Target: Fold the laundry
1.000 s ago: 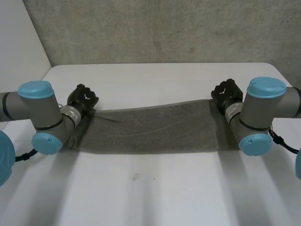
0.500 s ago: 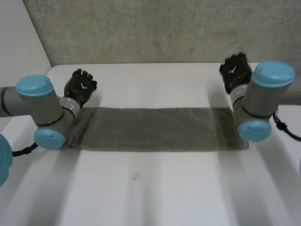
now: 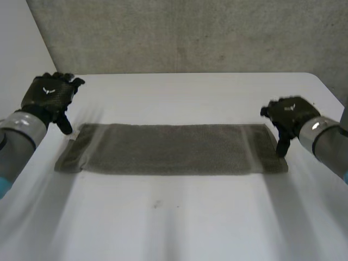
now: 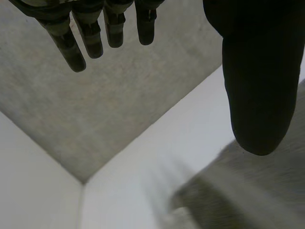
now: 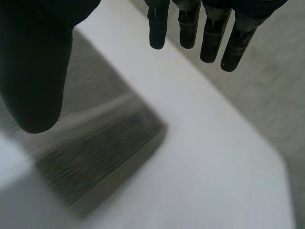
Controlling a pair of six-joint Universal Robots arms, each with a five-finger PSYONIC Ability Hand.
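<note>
A grey-brown towel point(image 3: 174, 149), folded into a long narrow strip, lies flat across the middle of the white table point(image 3: 174, 217). My left hand point(image 3: 49, 95) hovers above and just outside the towel's left end, open, nothing in it. My right hand point(image 3: 288, 117) hangs open over the far corner of the towel's right end, holding nothing. In the left wrist view the straight fingers point(image 4: 90, 33) and thumb point(image 4: 257, 86) stand apart above the towel's corner point(image 4: 248, 191). The right wrist view shows the fingers point(image 5: 200, 28) and thumb point(image 5: 35, 71) spread over the towel's end point(image 5: 95, 148).
A rough grey wall point(image 3: 185, 32) rises behind the table's far edge. A white panel point(image 3: 22, 49) stands at the far left. Bare table stretches in front of the towel.
Both hands have let go of the towel's ends, opened, and drawn up and outward. The towel, stretched between them before, now lies flat on the table.
</note>
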